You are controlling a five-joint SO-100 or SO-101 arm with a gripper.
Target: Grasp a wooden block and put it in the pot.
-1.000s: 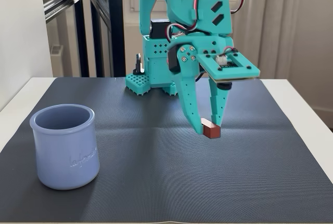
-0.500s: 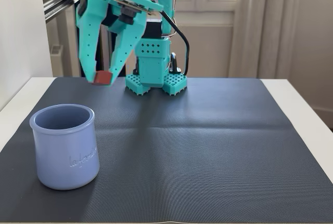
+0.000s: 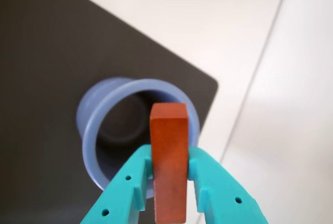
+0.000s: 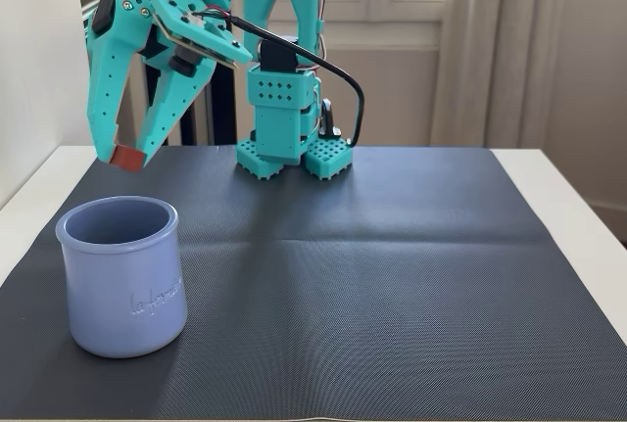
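Gripper [image 4: 126,155] clamps the wooden block [image 4: 127,157] just above the pot [image 4: 123,280], not touching. Pot sits on dark mat [image 4: 372,275] w/ nothing between.

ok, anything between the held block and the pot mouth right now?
Nothing. In the fixed view the wooden block, clamped in the gripper, hangs above the pot with only air between; the wrist view agrees.

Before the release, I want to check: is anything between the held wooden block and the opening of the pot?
Nothing visible. The pincer holds the wooden block above the pot, whose mouth looks open and empty.
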